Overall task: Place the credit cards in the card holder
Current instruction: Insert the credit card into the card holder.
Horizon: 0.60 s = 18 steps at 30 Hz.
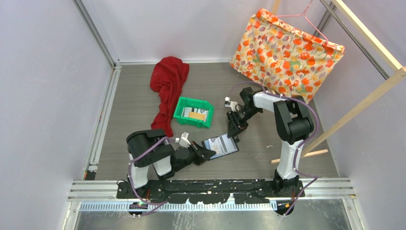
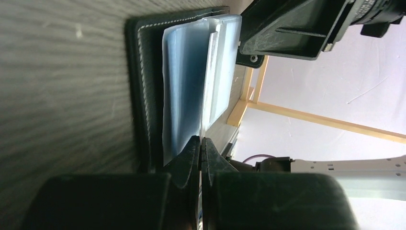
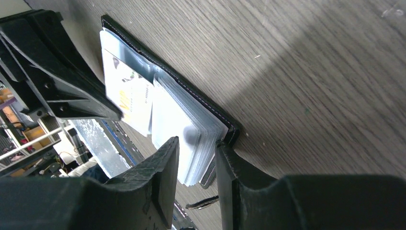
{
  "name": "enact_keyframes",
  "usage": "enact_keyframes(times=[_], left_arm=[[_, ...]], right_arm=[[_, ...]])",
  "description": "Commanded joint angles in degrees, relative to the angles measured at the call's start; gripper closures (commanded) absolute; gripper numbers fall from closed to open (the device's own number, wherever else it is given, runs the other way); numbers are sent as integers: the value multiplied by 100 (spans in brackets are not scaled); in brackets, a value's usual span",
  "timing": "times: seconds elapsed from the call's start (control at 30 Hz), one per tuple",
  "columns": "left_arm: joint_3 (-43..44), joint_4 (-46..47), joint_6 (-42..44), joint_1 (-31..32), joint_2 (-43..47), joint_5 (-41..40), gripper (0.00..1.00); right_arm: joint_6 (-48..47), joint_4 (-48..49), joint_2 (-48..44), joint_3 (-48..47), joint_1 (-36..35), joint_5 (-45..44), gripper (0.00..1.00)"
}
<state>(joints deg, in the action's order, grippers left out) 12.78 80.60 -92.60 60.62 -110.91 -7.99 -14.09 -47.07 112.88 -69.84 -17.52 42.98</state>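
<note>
Left gripper (image 2: 200, 141), its arm stretched low, pinches shut on a white card at the open card holder (image 1: 221, 146). Right gripper (image 3: 196, 143), angled down from beyond, straddles the sleeve stack with jaws apart (clamping or not, I cannot tell). Credit cards (image 1: 196, 115) lie in the green bin (image 1: 191, 123) behind.

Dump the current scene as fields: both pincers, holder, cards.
left pincer: shut on a white card
right pincer: jaws apart around the holder's pocket stack; grip unclear
card holder: open, lying flat
credit cards: some in green bin
white card: in left pincer, at the holder's pockets
</note>
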Motion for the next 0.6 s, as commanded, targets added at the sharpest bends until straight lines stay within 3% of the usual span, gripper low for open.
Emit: enact_keyframes(times=[0.0,0.3,0.57], left_arm=[[-440,33,128,-27,541,-176,100],[91,140,181,-29,114,137,100],[-431,38,581,-24,945,-189,100]], right_arm=[[-89,-61,12,-167,-33,-1,61],[-94,-66,-16,-161,-42,-29,62],[-91,-72,-12,-174,-43,-12,62]])
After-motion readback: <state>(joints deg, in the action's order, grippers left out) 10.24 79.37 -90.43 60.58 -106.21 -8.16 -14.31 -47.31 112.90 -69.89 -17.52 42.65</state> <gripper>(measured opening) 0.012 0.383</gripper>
